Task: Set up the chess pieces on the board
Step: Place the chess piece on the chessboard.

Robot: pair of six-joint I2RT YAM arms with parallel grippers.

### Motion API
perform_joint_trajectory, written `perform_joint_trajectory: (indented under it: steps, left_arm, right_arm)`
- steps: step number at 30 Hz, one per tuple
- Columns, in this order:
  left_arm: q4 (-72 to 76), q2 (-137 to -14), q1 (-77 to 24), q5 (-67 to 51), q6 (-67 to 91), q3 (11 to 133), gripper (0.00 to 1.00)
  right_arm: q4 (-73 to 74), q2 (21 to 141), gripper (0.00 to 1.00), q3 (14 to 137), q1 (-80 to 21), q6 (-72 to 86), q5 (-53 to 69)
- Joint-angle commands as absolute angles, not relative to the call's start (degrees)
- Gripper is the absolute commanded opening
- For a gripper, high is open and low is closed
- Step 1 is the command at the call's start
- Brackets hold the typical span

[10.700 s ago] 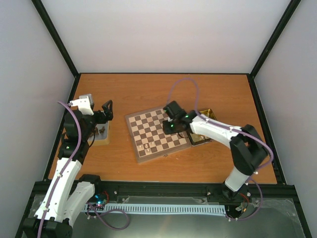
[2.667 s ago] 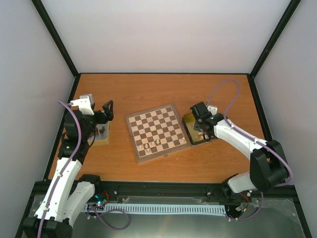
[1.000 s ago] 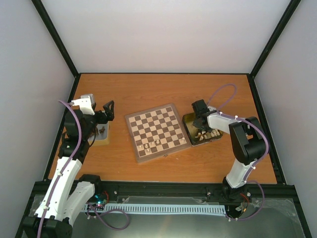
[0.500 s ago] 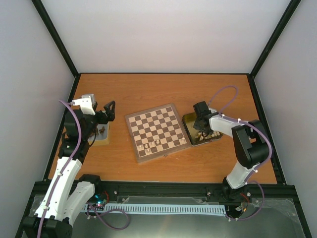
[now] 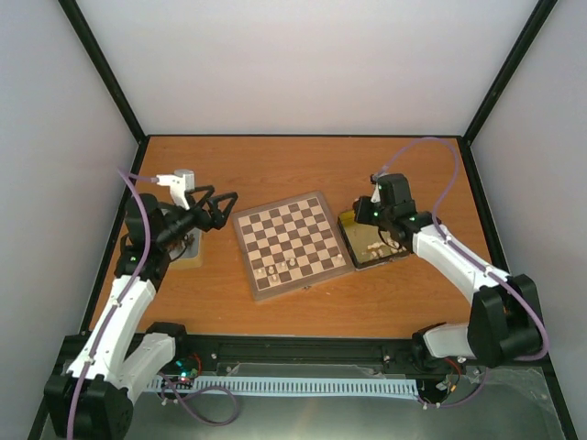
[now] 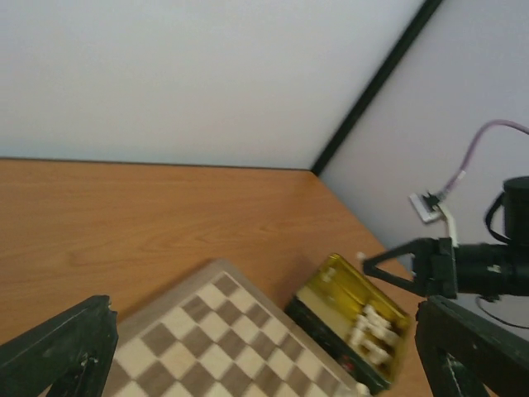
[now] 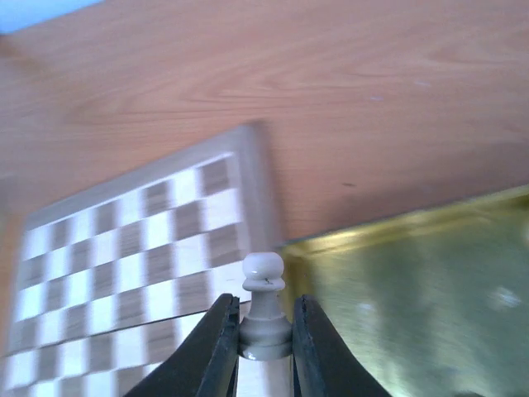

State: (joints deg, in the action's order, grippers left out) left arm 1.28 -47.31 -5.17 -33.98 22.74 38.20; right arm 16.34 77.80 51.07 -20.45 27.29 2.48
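Cream-white, one pawn (image 7: 264, 308) sits pinched at its base between the narrowed jaws of the right gripper (image 7: 264, 335), over the edge of the gold tin (image 7: 430, 273) (just beside the board (image 7: 124, 248)). A few chess pieces (image 5: 280, 268) stand along the board's near rows. By the board's left side, the left gripper (image 5: 218, 206) hangs with jaws spread wide.

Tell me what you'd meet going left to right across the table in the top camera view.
Small tray, left gripper, chessboard, gold tin. The right gripper, holding a white pawn, overlaps the tin.
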Motion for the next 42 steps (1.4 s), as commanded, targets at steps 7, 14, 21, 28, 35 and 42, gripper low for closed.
perform_joint_trajectory:
  steps: [7,14,21,28,35,42]
  left_arm:
    - [8.1,-56.4,-7.7,-53.2,47.9,42.5,0.96]
    - [1.7,-61.9,-15.5,-53.1,51.1,45.9,0.9]
    - [0.4,-64.6,-22.0,-52.2,55.2,46.0,0.71]
    - [1.6,-65.3,-23.7,-52.6,59.1,44.4,0.54]
    - [-2.7,-67.1,-23.8,-53.7,56.0,45.8,0.51]
    - [-3.0,-68.5,-23.8,-55.1,54.8,46.2,0.43]
  right_arm:
    - [-1.2,74.3,0.16,49.1,-25.6,15.7,40.2]
    - [0.3,77.4,0.17,53.4,-32.3,9.4,49.9]
    - [1.8,78.2,0.17,54.3,-34.7,7.4,52.7]
    - [2.9,78.8,0.17,54.6,-36.1,5.8,52.8]
    - [3.5,78.9,0.18,55.2,-36.6,5.2,50.3]
    - [4.2,80.3,0.18,56.4,-36.9,4.6,49.4]
